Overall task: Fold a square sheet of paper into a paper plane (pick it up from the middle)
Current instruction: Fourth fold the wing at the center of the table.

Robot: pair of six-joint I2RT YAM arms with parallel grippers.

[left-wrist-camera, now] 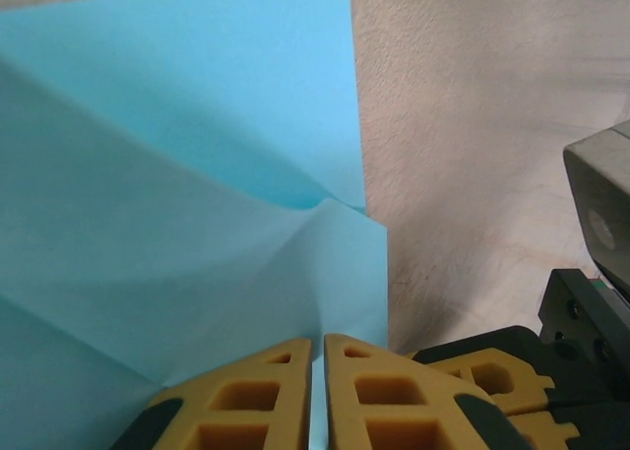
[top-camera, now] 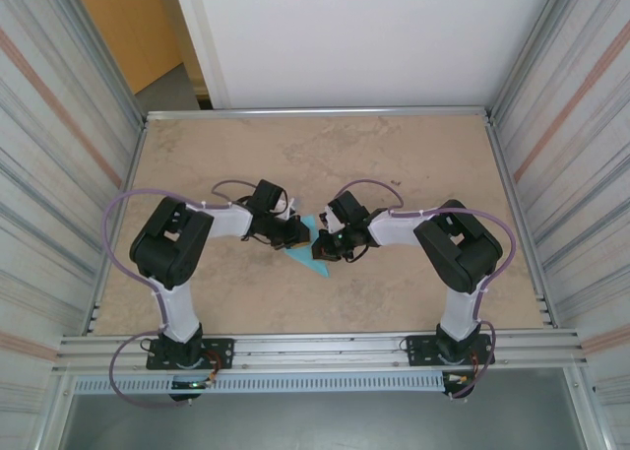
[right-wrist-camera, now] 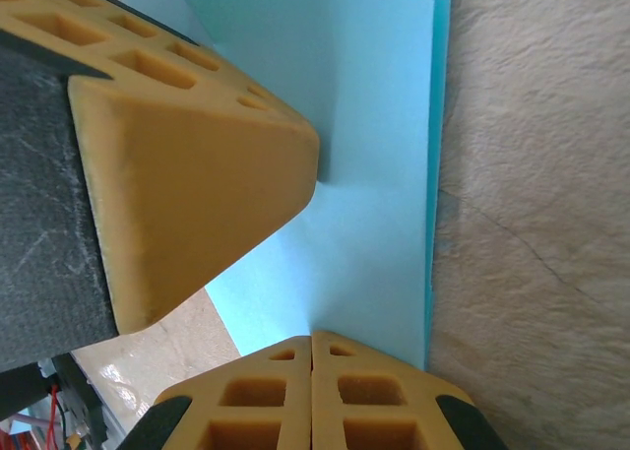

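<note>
Since the left claw has its jaws slightly open and the right claw has its jaws together, tips at the near edge of the creased light-blue sheet of paper spread just ahead on the table, the fold is probably best pressed slowly, edges kept aligned.

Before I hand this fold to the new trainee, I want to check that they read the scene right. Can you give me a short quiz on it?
1. True or false: the square sheet of paper lies flat with no crease.
2. Where are the left gripper and the right gripper? A) far apart, one at each side wall. B) tip to tip over the sheet. C) parked by their bases.
3. Fill in: the jaws of the right gripper are ____.
Key: 1 false, as the left wrist view shows creases and an overlapping layer. 2 B. 3 shut.
</note>
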